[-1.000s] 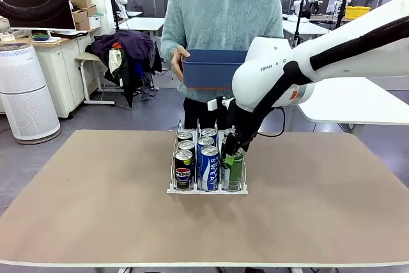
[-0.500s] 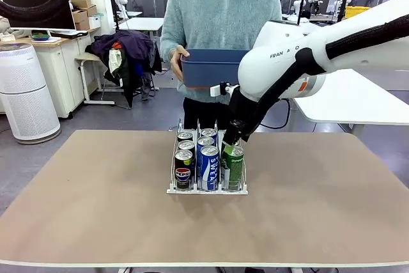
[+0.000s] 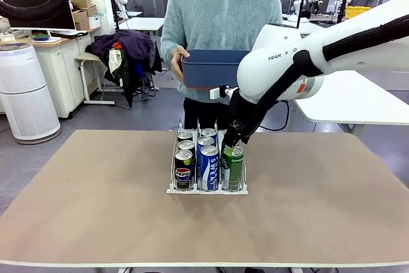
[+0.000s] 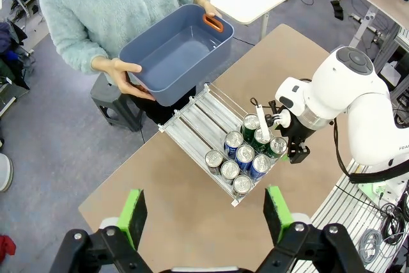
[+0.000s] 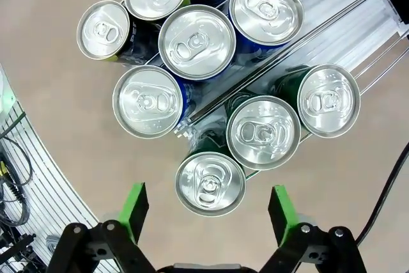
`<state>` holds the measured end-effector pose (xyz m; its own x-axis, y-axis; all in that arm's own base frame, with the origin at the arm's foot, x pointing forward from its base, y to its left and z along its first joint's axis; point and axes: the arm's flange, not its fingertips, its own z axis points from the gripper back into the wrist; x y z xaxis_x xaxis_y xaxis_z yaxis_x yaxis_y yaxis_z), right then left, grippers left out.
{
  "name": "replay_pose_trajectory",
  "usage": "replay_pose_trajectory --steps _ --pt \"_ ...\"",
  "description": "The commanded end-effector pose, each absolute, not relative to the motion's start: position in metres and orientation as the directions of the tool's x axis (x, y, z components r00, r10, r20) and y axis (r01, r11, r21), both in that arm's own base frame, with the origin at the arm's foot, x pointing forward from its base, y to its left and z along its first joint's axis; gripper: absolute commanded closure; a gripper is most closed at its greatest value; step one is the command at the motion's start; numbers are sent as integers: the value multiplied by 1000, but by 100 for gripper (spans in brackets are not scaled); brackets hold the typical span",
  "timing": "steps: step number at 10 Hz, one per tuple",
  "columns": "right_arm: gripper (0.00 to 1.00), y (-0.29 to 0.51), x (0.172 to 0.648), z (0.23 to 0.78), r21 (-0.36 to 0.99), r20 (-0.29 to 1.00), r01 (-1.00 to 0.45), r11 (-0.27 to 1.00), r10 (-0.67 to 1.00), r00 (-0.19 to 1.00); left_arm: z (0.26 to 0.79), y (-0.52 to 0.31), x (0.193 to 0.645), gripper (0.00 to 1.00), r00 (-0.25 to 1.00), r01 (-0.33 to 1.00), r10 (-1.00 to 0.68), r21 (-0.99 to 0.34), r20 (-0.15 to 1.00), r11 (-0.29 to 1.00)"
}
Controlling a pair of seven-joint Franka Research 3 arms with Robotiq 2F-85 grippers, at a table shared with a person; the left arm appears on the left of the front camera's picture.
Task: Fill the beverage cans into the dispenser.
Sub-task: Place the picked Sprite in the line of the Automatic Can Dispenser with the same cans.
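Observation:
The dispenser (image 3: 208, 190) stands mid-table with several beverage cans in its three lanes: black Pepsi (image 3: 183, 171) on the left, blue-and-white Sweat (image 3: 209, 167) in the middle, green (image 3: 234, 165) on the right. My right gripper (image 3: 228, 146) hangs open just above the front green can, apart from it. In the right wrist view that can's silver top (image 5: 209, 183) lies between and beyond my right gripper's (image 5: 208, 214) spread fingers. My left gripper (image 4: 204, 217) is open and empty, high above the table, looking down on the dispenser (image 4: 206, 114) and cans (image 4: 245, 155).
A person at the far edge holds a blue plastic bin (image 3: 214, 68) with both hands; from above the bin (image 4: 176, 52) looks empty. The dispenser's far lane ends (image 5: 345, 11) are bare. Open tabletop (image 3: 96, 202) lies on both sides of the rack.
My right gripper has lifted off the front green can and drawn up; the can stays standing in the right lane. The person and bin have not moved.

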<state>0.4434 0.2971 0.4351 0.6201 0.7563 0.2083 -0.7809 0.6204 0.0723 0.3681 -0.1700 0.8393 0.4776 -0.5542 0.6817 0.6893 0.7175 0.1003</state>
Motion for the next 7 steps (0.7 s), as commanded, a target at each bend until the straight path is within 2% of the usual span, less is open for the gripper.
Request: replay_pose_trajectory --steps 1,6,7 --pt "0 298 445 435 66 198 -787 614 765 613 839 -168 368 3 479 688 -553 99 682 719" --pt "0 297 444 435 72 209 -781 620 756 620 839 -168 368 3 479 688 -553 99 682 719" --pt "0 293 441 466 61 271 -803 593 765 585 839 -168 368 3 479 688 -553 99 682 719"
